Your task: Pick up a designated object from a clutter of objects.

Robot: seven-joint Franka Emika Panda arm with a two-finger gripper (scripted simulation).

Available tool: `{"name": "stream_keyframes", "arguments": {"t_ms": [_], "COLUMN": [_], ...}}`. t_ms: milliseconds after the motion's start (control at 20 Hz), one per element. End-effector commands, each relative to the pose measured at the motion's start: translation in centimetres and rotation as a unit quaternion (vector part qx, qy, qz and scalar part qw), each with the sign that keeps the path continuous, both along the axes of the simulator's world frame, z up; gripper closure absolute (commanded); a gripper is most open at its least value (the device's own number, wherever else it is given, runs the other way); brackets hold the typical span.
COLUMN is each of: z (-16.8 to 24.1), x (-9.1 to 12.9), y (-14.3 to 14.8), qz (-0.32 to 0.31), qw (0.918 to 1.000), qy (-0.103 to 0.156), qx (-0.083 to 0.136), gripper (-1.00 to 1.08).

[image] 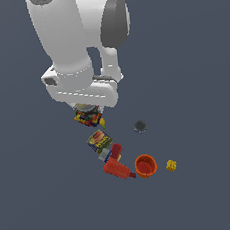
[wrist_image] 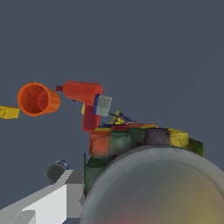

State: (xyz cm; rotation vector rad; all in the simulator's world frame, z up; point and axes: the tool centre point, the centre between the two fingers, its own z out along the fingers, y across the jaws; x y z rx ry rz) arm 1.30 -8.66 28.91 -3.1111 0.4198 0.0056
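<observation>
The orange open-topped cup (image: 145, 165) stood upright on the dark grey tabletop (image: 193, 79); in the wrist view its mouth (wrist_image: 34, 99) showed a bare interior with nothing in it. No other open container was in view.

The small short cylindrical can with a dark blue label, red, yellow and green patches and a grey metal top (image: 89, 116) sat directly beneath the white arm's wrist. In the wrist view its grey top (wrist_image: 162, 188) filled the near foreground, with the coloured label band (wrist_image: 131, 142) above it. The claw (image: 88, 112) was largely hidden by the wrist housing; one pale finger (wrist_image: 48, 203) stood beside the can, which was held in the gripper.

A yellow banana tip (image: 102, 121) showed just beside the can. The flat rectangular blue-yellow-green box (image: 99, 140) lay near the can, toward the red power drill (image: 117, 165), which lay just beside the cup. A tiny yellow block (image: 171, 165) rested near the cup on the exterior view's right. Another small can, with a dark grey top and a blue label, lay apart from the rest.
</observation>
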Motion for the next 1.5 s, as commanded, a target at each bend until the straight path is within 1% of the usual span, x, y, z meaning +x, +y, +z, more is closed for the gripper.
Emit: {"name": "stream_keyframes", "arguments": {"t_ms": [0,700,1450], "z": [1.7,8.6,13.8], "x": [1.1,5.9,9.7], "y": [-1.0,-5.7,-9.2], "qz": [0.000,0.000,0.000], "qw": [1.0000,1.0000,1.0000], "qy": [-0.001,-0.001,-0.002], "qx": [0.000,-0.001,-0.001], "gripper": [1.08,1.08,1.08]}}
